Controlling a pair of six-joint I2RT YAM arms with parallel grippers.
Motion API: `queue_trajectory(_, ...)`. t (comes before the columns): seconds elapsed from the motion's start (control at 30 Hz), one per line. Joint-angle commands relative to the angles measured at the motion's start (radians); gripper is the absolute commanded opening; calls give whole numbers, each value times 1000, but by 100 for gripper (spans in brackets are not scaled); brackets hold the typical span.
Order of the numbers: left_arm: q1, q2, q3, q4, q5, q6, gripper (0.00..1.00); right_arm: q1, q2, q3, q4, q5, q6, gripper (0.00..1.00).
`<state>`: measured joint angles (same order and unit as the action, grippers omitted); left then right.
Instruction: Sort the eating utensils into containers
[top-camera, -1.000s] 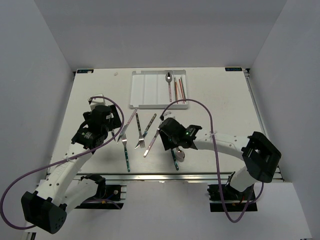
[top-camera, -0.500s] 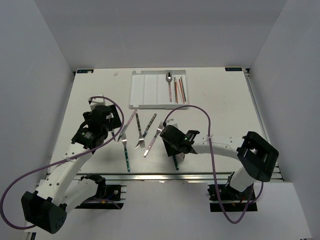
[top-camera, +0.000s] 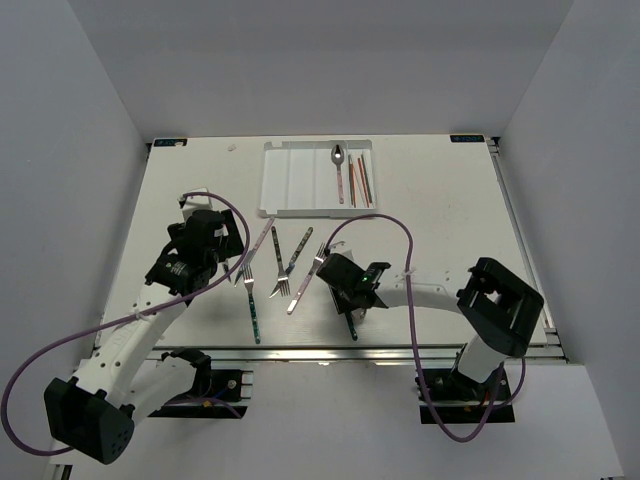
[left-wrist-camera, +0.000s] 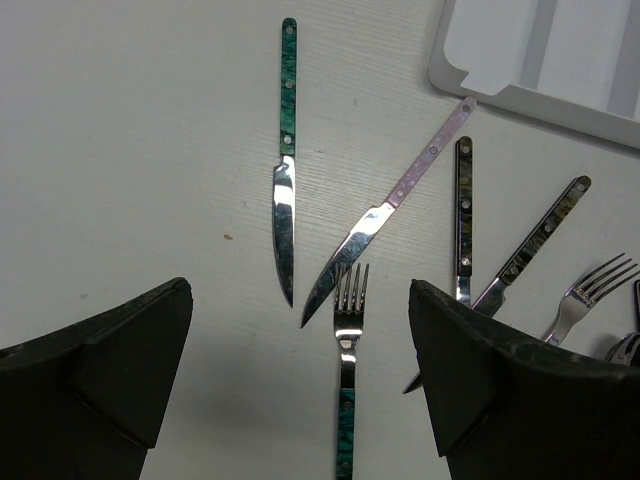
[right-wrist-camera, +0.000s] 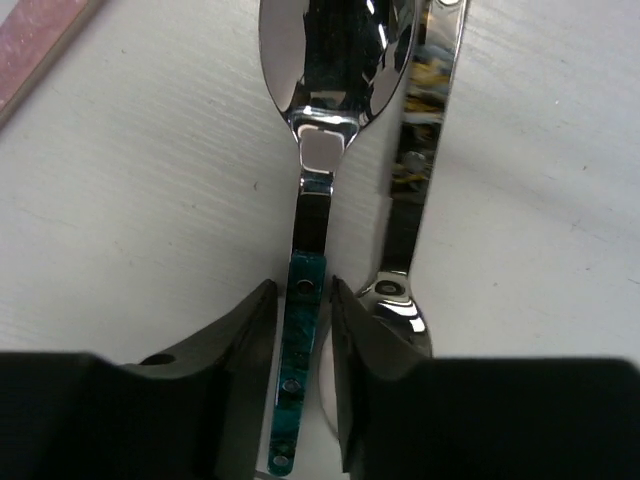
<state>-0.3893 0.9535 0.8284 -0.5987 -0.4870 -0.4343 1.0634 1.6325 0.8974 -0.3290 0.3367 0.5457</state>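
Note:
The white tray (top-camera: 290, 180) lies at the table's far middle, holding a spoon (top-camera: 338, 165) and red and green chopsticks (top-camera: 360, 182) in its right slots. Several forks and knives (top-camera: 278, 268) lie loose in front of it. My right gripper (right-wrist-camera: 302, 300) is down on the table, its fingers closing round the handle of a teal-handled spoon (right-wrist-camera: 318, 160) that lies flat. In the top view it (top-camera: 350, 298) sits right of the pile. My left gripper (left-wrist-camera: 300, 400) is open above a teal-handled fork (left-wrist-camera: 347, 330); in the top view it (top-camera: 225, 255) is left of the pile.
A teal-handled knife (left-wrist-camera: 284, 200) and a pink-handled knife (left-wrist-camera: 385, 215) lie ahead of the left gripper, with the tray corner (left-wrist-camera: 560, 60) beyond. A second silver utensil (right-wrist-camera: 420, 170) lies right beside the spoon. A pink handle (right-wrist-camera: 40, 50) lies to its left.
My right arm has swung in and down toward the near edge, and its gripper has come down over the teal-handled spoon. The left arm has barely moved.

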Motion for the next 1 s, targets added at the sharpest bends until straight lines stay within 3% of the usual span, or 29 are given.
queue_trajectory(0.0, 0, 1, 5, 0, 2, 3, 98, 6, 44, 26, 15, 12, 5, 32)
queue_trajectory(0.07, 0, -4, 5, 2, 1, 2, 98, 6, 61, 35, 5, 13, 10, 26)
queue_trajectory(0.27, 0, -1, 3, 4, 4, 5, 98, 7, 37, 55, -27, 53, 20, 24)
queue_trajectory(0.3, 0, 1, 5, 2, 7, 3, 98, 7, 24, 57, -25, 54, 17, 22)
queue_trajectory(0.37, 0, 1, 5, 2, 7, 5, 98, 7, 18, 60, -25, 55, 11, 0)
queue_trajectory(0.6, 0, -5, 3, 0, -2, 3, 98, 3, -55, 155, -62, 76, -25, 0)
queue_trajectory(0.77, 0, -12, 5, -3, -13, 2, 98, -98, 10, 372, -70, 64, -111, 0)
queue_trajectory(0.97, 0, -19, 3, -4, -19, -1, 98, -256, 364, 817, -61, 24, -182, 0)
